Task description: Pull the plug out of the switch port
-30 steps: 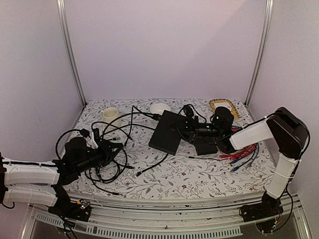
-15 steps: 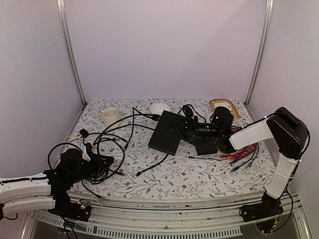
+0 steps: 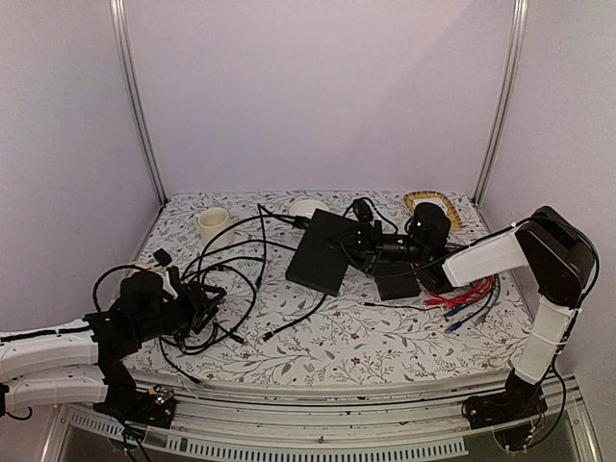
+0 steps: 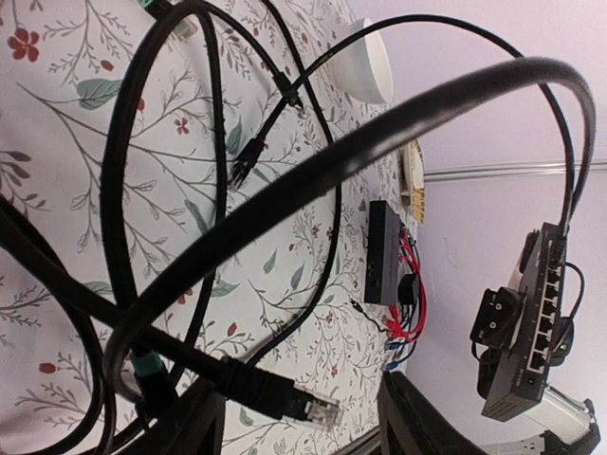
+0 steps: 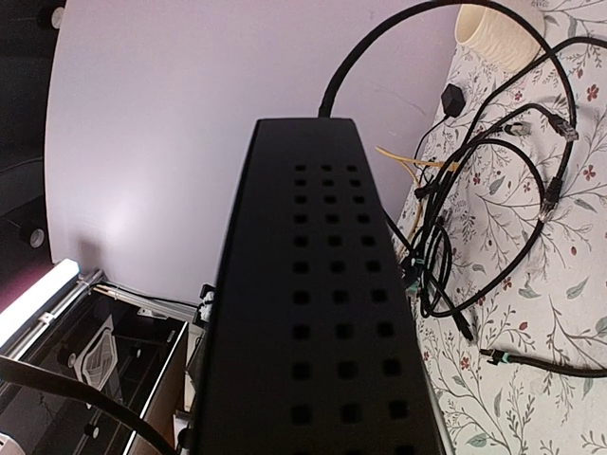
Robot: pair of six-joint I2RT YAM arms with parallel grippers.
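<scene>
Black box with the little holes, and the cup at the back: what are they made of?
The black box looks like dull plastic or painted metal: an even, unshiny skin with neat rows of square holes. The cup looks like cream pottery or plastic, smooth and plain; it is too small to tell which.

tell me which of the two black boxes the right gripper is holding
The larger black box, on the left, held clear of the table by the right gripper. The smaller black box lies flat on the table.
</scene>
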